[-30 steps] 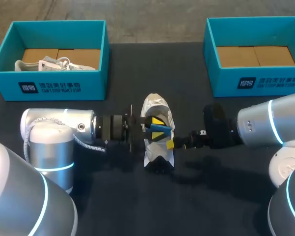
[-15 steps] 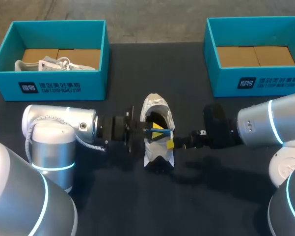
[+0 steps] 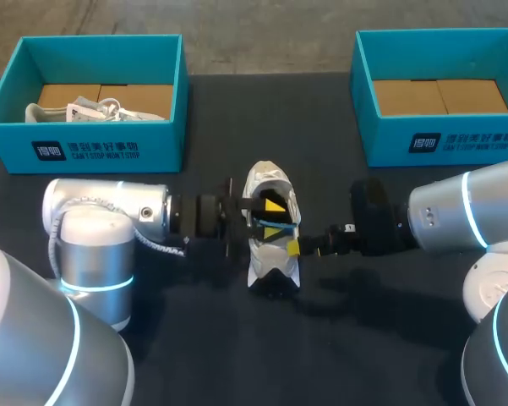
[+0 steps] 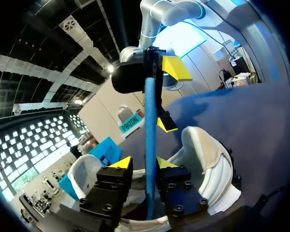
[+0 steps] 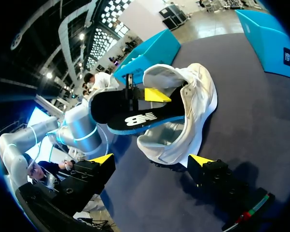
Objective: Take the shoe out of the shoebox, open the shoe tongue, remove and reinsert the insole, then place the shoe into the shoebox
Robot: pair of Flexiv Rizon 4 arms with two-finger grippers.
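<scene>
Two grippers meet at the white shoe [image 3: 269,179], which lies in the middle of the worktop [image 3: 237,355], outside both boxes. The left gripper's fingers stand a little open on either side of the black insole [image 5: 130,116] with its blue edge, and the insole sits partly in the shoe's opening. The right gripper [image 5: 151,160] is spread wide, with the shoe just ahead of its fingers. One blue box [image 3: 93,145] at the back left corner holds another white shoe [image 3: 76,110]. A second blue box [image 3: 439,139] sits at the back right corner.
</scene>
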